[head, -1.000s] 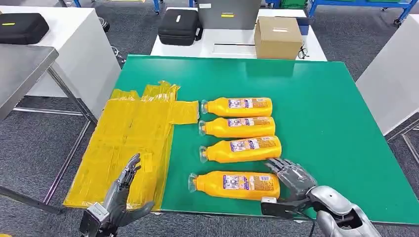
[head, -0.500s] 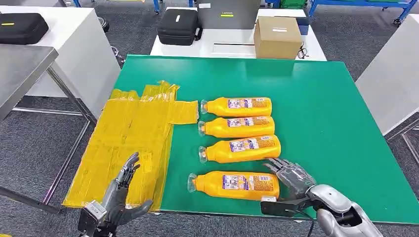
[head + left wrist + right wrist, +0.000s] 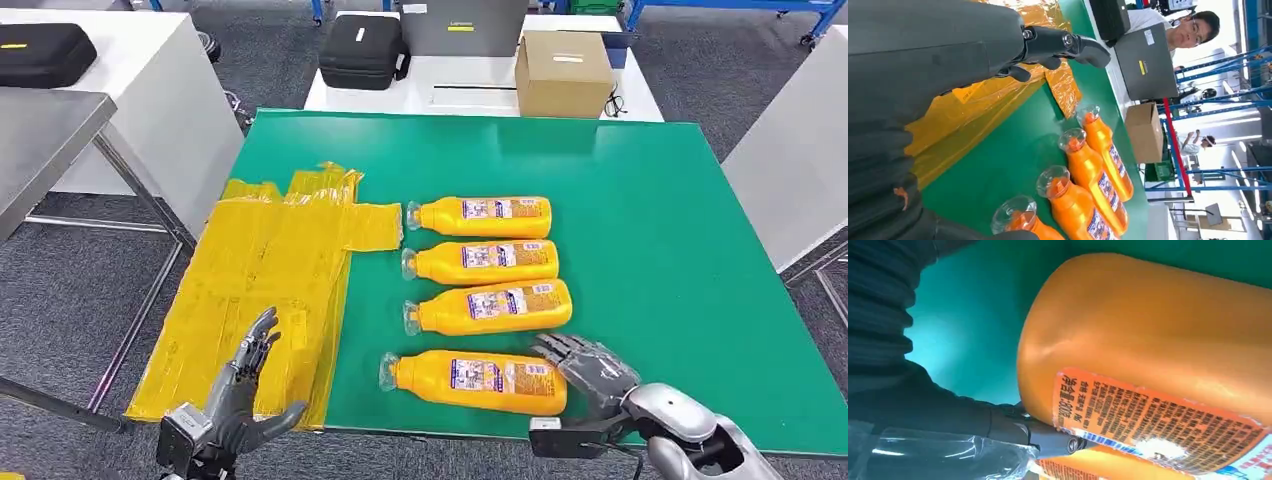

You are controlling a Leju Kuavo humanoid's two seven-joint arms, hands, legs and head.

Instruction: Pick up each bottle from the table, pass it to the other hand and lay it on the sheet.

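While four orange bottles lie in a column on the green desk (image 3: pixel 650 250), caps toward the yellow sheet (image 3: pixel 265 290), the right robot hand (image 3: pixel 590 368) sits at the base end of the nearest bottle (image 3: pixel 475 380). Fingers spread, curving over the bottle's bottom end; the right wrist view shows the orange body and label right against the hand, a finger tucked beside it. Can't tell whether it actually grips: bottle flat on the desk, not lifted.

Left robot hand (image 3: pixel 240 395) hovers over the near corner of the sheet, fingers apart and extended, thumb out to the side, holding nothing.

Other three bottles: second (image 3: pixel 490 306) just beyond the nearest, third (image 3: pixel 482 261), farthest (image 3: pixel 480 216). All on their sides, parallel, close to each other, none on the sheet. Farthest bottle's cap is just beside the sheet's edge flap.

Sheet is crinkled, draped over the desk's left edge.

Beyond the desk: white table with a cardboard box (image 3: pixel 563 75), a black case (image 3: pixel 362 52), a grey laptop lid (image 3: pixel 462 28). Left wrist view shows a person (image 3: pixel 1193 30) seated behind the laptop.
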